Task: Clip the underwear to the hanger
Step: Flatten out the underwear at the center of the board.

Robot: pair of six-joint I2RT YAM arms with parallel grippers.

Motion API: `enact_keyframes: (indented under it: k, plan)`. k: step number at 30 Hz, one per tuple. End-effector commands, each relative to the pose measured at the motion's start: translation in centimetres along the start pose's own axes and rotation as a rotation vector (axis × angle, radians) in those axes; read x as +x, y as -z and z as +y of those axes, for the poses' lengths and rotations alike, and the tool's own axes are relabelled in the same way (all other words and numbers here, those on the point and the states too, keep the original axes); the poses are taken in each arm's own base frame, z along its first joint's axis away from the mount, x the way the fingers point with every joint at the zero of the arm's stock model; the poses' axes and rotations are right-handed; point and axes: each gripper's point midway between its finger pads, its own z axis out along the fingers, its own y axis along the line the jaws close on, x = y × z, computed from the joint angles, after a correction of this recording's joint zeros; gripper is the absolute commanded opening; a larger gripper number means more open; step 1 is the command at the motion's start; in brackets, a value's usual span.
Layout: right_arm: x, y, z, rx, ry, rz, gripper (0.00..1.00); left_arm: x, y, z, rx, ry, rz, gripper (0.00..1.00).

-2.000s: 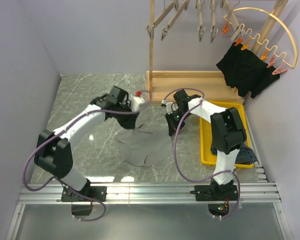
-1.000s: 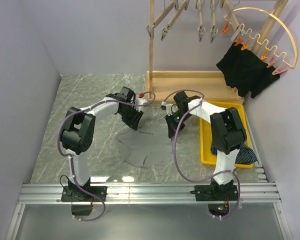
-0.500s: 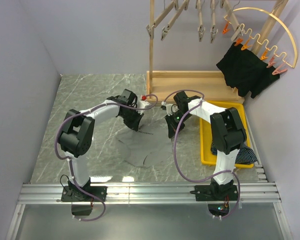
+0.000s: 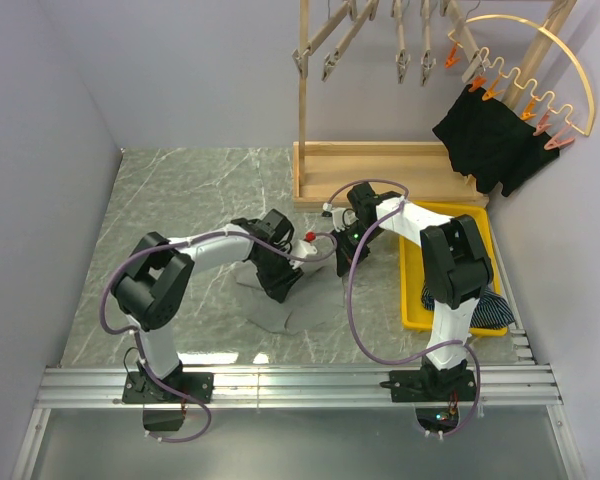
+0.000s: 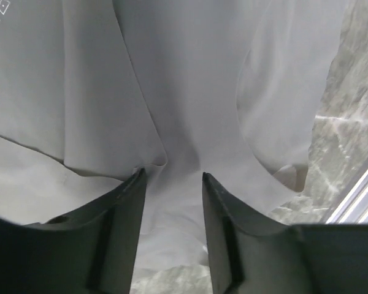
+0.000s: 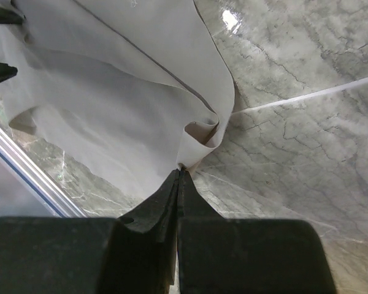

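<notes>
Right hand (image 6: pixel 179 173) pinches the underwear (image 6: pixel 110 92) edge; left hand (image 5: pixel 172 175) rests atop.

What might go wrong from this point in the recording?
1. The right pincer is shut on only a small fold at the edge of the grey underwear; the cloth may slip out when lifted.
2. The left pincer stands open astride a bunched ridge; closing here might grab several layers.
</notes>
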Motion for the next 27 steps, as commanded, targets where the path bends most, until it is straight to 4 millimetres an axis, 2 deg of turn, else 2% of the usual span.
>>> enact_keyframes:
  k: [1, 5, 8, 13, 19, 22, 27]
  plan:
    - [0.4, 0.1, 0.1, -0.012, 0.001, 0.009, 0.0, -0.8, 1.1, 0.7, -0.024, -0.026, -0.031, 0.49]
    - [0.4, 0.1, 0.2, -0.015, 0.001, 0.009, 0.0, -4.0, 5.3, 1.3, -0.036, -0.022, -0.182, 0.48]
    - [0.4, 0.2, 0.2, -0.015, 0.002, 0.005, 0.0, -4.4, 6.6, 2.8, -0.089, -0.01, -0.209, 0.46]
    - [0.6, 0.0, 0.2, -0.017, 0.001, 0.008, 0.0, -3.5, 5.8, 4.5, -0.143, -0.008, -0.188, 0.44]
    - [0.8, 0.1, 0.2, -0.016, 0.004, 0.011, 0.0, -4.1, 4.8, 7.0, -0.2, 0.007, -0.18, 0.41]
    - [0.9, 0.0, 0.2, -0.015, 0.003, 0.014, 0.0, -4.3, 4.2, 7.6, -0.203, 0.005, -0.174, 0.41]
    - [1.0, -0.1, 0.1, -0.014, 0.005, 0.016, 0.0, -4.0, 2.9, 7.4, -0.164, -0.001, -0.154, 0.4]
